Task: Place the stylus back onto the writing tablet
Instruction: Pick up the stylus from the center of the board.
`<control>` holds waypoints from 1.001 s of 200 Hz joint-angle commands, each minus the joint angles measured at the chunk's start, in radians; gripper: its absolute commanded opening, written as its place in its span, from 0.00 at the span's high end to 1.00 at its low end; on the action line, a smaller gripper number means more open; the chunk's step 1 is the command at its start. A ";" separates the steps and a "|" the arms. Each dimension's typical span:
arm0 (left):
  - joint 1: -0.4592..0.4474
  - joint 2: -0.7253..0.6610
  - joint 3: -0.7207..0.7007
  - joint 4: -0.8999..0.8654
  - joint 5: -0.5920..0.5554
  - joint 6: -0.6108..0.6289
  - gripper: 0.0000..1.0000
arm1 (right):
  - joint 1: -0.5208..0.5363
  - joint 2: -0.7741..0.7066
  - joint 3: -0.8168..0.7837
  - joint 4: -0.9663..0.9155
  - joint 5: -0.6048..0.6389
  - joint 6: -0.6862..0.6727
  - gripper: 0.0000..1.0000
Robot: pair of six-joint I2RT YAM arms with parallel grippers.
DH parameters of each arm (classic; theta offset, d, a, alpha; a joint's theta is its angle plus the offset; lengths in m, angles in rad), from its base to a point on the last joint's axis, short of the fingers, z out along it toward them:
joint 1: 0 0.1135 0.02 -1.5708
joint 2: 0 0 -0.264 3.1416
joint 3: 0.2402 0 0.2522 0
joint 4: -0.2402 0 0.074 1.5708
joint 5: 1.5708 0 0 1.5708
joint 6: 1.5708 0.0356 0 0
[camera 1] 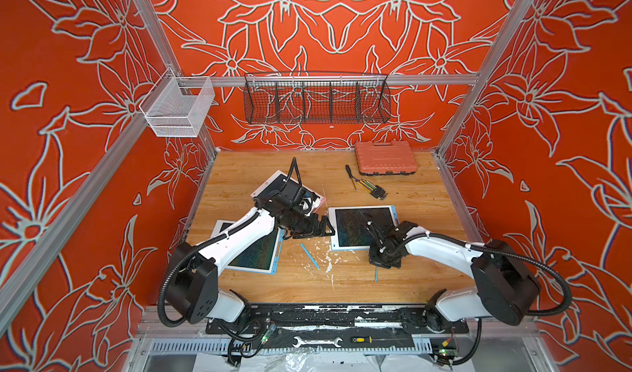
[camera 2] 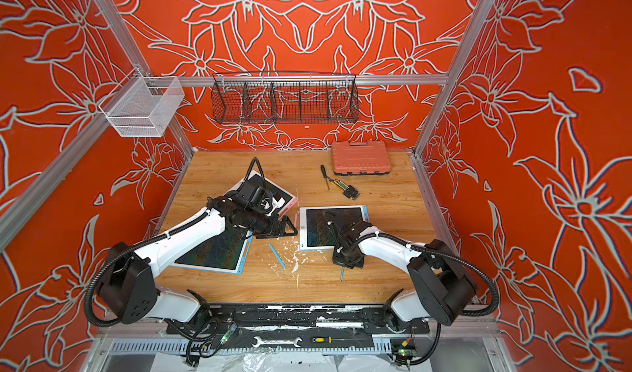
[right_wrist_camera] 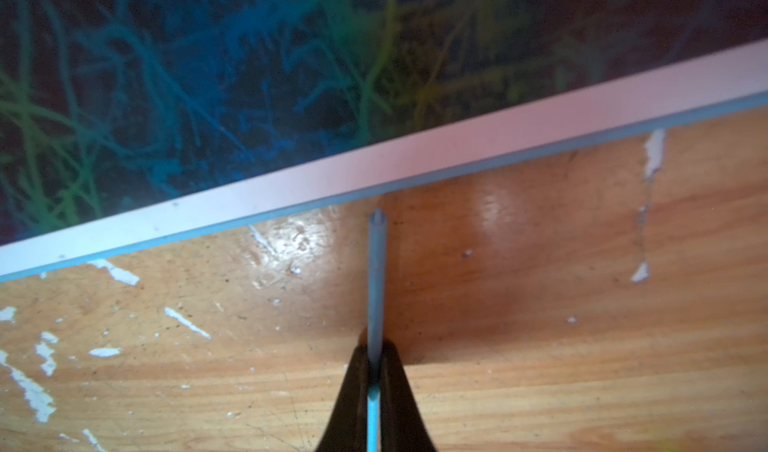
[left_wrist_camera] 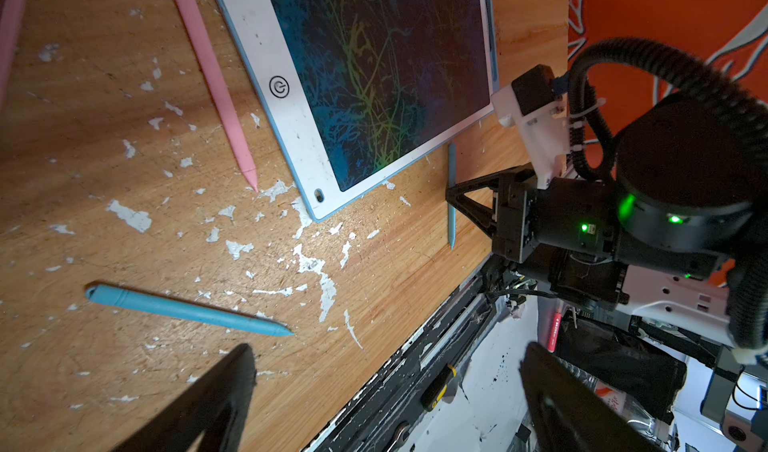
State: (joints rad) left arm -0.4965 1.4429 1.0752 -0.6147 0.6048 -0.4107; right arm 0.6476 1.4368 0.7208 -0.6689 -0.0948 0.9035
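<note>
Item: blue stylus (right_wrist_camera: 377, 288) pinched in the right end effector (right_wrist_camera: 375, 367), beside the writing tablet (camera 1: 362, 228).

Detail: the stylus is gripped along its shaft by the closed black fingers (right_wrist_camera: 353, 392) and is held just off the tablet's front rim, over the wooden worktop (camera 1: 427, 199), its blunt end close to the white frame without visible contact. The left end effector (left_wrist_camera: 386, 387) is spread wide and holds nothing; it is poised near the worktop's middle, above a second blue stylus (left_wrist_camera: 187, 311) lying flat among white paint flecks. A pink stylus (left_wrist_camera: 212, 76) is laid alongside the tablet's side edge.
</note>
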 commanded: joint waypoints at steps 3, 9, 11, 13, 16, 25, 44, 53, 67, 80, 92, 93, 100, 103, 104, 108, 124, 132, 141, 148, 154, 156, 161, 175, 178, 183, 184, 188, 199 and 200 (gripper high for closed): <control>0.006 -0.005 0.016 -0.008 0.009 0.014 0.03 | 0.009 0.043 -0.064 -0.037 0.002 0.006 0.95; 0.006 -0.004 0.017 -0.010 0.008 0.015 0.03 | 0.009 0.036 -0.061 -0.042 0.004 0.004 0.97; 0.006 -0.005 0.017 -0.010 0.007 0.014 0.03 | 0.010 0.033 -0.059 -0.044 0.004 0.003 0.97; 0.006 -0.004 0.018 -0.011 0.007 0.014 0.03 | 0.010 0.031 -0.057 -0.047 0.005 0.001 0.97; 0.006 -0.004 0.019 -0.011 0.007 0.014 0.03 | 0.009 0.028 -0.054 -0.049 0.006 0.001 0.98; 0.006 -0.004 0.020 -0.012 0.006 0.013 0.03 | 0.009 0.012 -0.044 -0.061 0.009 -0.005 0.99; 0.006 -0.001 0.024 -0.016 0.004 0.015 0.03 | 0.009 -0.015 -0.016 -0.094 0.022 -0.020 1.00; 0.006 0.001 0.025 -0.016 0.003 0.014 0.03 | 0.009 -0.026 -0.002 -0.112 0.030 -0.027 1.00; 0.006 0.003 0.027 -0.017 0.003 0.014 0.03 | 0.009 -0.043 0.019 -0.138 0.038 -0.038 1.00; 0.006 0.004 0.026 -0.017 0.001 0.012 0.03 | 0.009 -0.058 0.036 -0.164 0.047 -0.047 1.00; 0.006 0.004 0.025 -0.017 0.001 0.011 0.02 | 0.009 -0.072 0.050 -0.188 0.056 -0.052 1.00; 0.006 0.005 0.026 -0.017 0.001 0.011 0.03 | 0.010 -0.074 0.051 -0.190 0.056 -0.052 1.00; 0.006 0.004 0.026 -0.019 0.000 0.011 0.03 | 0.009 -0.083 0.057 -0.200 0.059 -0.053 1.00; 0.006 0.004 0.025 -0.019 0.000 0.011 0.03 | 0.009 -0.088 0.060 -0.203 0.063 -0.054 1.00; 0.006 0.004 0.025 -0.019 -0.001 0.010 0.02 | 0.009 -0.090 0.061 -0.205 0.063 -0.055 1.00; 0.006 0.001 0.024 -0.019 -0.004 0.010 0.03 | 0.009 -0.096 0.066 -0.210 0.065 -0.054 1.00; 0.006 -0.005 0.019 -0.014 -0.013 0.007 0.03 | 0.008 -0.111 0.093 -0.241 0.082 -0.058 1.00; 0.006 -0.006 0.020 -0.014 -0.015 0.007 0.03 | 0.007 -0.112 0.112 -0.267 0.090 -0.065 1.00; 0.006 -0.005 0.020 -0.013 -0.017 0.003 0.03 | 0.005 -0.111 0.139 -0.295 0.100 -0.071 1.00; 0.006 -0.003 0.023 -0.012 -0.015 0.000 0.03 | 0.003 -0.110 0.157 -0.311 0.108 -0.079 1.00; 0.006 0.004 0.029 -0.013 -0.011 -0.002 0.02 | -0.001 -0.110 0.171 -0.322 0.116 -0.085 1.00; 0.006 0.005 0.031 -0.014 -0.009 -0.002 0.03 | -0.002 -0.110 0.175 -0.324 0.118 -0.087 1.00; 0.006 0.011 0.039 -0.018 -0.006 -0.003 0.02 | -0.005 -0.110 0.183 -0.331 0.122 -0.090 1.00; 0.006 0.024 0.065 -0.031 -0.006 0.002 0.03 | -0.017 -0.112 0.197 -0.334 0.127 -0.101 1.00; 0.006 0.025 0.068 -0.032 -0.008 0.003 0.03 | -0.022 -0.113 0.199 -0.336 0.128 -0.102 1.00; 0.006 0.026 0.074 -0.034 -0.009 0.002 0.03 | -0.028 -0.114 0.203 -0.339 0.130 -0.106 1.00; 0.006 0.026 0.075 -0.034 -0.010 0.001 0.03 | -0.029 -0.114 0.204 -0.340 0.130 -0.107 1.00; 0.006 0.025 0.079 -0.033 -0.011 0.001 0.03 | -0.035 -0.115 0.208 -0.342 0.130 -0.112 1.00; 0.006 0.027 0.088 -0.033 -0.011 -0.003 0.03 | -0.053 -0.116 0.220 -0.349 0.131 -0.129 1.00; 0.006 0.028 0.089 -0.033 -0.011 -0.003 0.03 | -0.054 -0.116 0.220 -0.350 0.130 -0.131 1.00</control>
State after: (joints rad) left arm -0.4965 1.4586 1.1233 -0.6289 0.5961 -0.4122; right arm 0.6247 1.3380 0.9085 -0.9504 -0.0059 0.8074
